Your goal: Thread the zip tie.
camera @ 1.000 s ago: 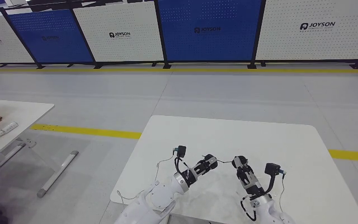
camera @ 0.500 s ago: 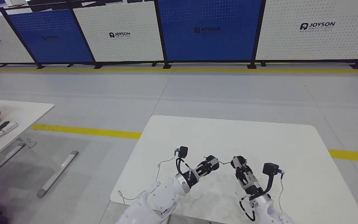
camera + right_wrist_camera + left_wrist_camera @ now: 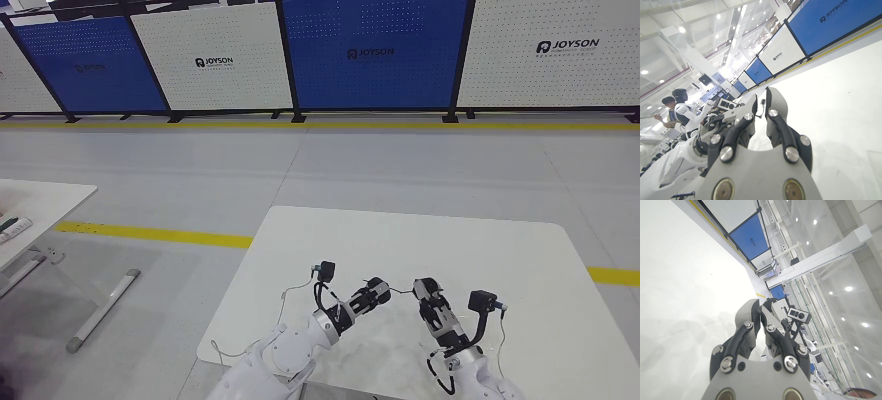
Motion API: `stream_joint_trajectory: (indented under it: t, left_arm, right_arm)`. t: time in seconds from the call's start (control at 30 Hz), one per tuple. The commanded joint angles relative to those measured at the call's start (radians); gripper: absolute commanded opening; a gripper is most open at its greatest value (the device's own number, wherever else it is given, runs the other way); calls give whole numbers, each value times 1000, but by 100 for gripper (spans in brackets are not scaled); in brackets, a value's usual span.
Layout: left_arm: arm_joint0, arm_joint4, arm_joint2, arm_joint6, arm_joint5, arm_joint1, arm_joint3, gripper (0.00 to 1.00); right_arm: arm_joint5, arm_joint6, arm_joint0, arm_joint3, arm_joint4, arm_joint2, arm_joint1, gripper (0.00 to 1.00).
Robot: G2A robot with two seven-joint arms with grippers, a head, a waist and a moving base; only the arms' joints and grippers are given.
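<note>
A thin black zip tie (image 3: 400, 291) spans the short gap between my two grippers over the near part of the white table (image 3: 400, 235). My left gripper (image 3: 380, 291) (image 3: 760, 310) is shut on one end of it, and a small black nub shows at the pinched tips. In the right wrist view the tie's square head (image 3: 763, 101) stands upright on its bent strip, between the fingertips of my right gripper (image 3: 762, 94) (image 3: 423, 289). That gripper is open by a narrow gap, and the head looks clear of both pads. The grippers angle forward and inward, about a gripper's width apart.
The table's far half and right side are bare. Its left edge (image 3: 232, 290) and front edge lie close to the arms. A second white table (image 3: 30, 205) stands across the floor at the left. Blue and white barrier panels (image 3: 370, 55) line the back.
My right arm has shifted slightly to the left, toward the left gripper. The left gripper has kept its hold and barely moved.
</note>
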Motion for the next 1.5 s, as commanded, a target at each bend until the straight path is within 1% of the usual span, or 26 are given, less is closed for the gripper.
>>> stream_joint_trajectory:
  t: [0.0, 0.1, 0.53, 0.57, 0.63, 0.7, 0.73, 0.77, 0.97, 1.27, 1.47]
  left_arm:
    - [-1, 0, 0, 0, 2, 0, 0, 0]
    - [-2, 1, 1, 0, 6, -1, 0, 0]
    - [-1, -18, -4, 23, 36, -4, -9, 0]
    - [-1, -19, -5, 23, 37, -4, -9, 0]
    - [-1, -20, -5, 23, 38, -5, -9, 0]
    - [-1, -21, -5, 22, 37, -5, -10, 0]
    - [-1, -20, -4, 21, 36, -5, -10, 0]
    - [-1, -20, -4, 21, 36, -5, -10, 0]
    - [1, -23, -6, 23, 31, -6, -9, 0]
    - [15, -8, -4, 11, 8, -5, -26, 0]
    - [17, -5, -9, 24, 21, -5, -30, 0]
  right_arm:
    - [1, 1, -1, -1, 0, 1, -1, 22]
    - [3, 4, -2, -1, -2, 3, -2, 25]
    - [3, 9, -12, -7, -24, 13, -4, 24]
    - [3, 8, -12, -8, -26, 13, -4, 23]
    - [3, 7, -13, -7, -29, 14, -5, 16]
    - [3, 8, -13, -6, -30, 15, -6, 13]
    - [3, 7, -13, -6, -30, 15, -6, 5]
    - [3, 7, -12, -5, -30, 15, -7, 0]
    - [0, 5, -11, -2, -31, 18, -9, 0]
    - [-9, 17, -5, 2, -36, 18, -11, 0]
    - [-14, 27, -5, 2, -33, 18, -13, 0]
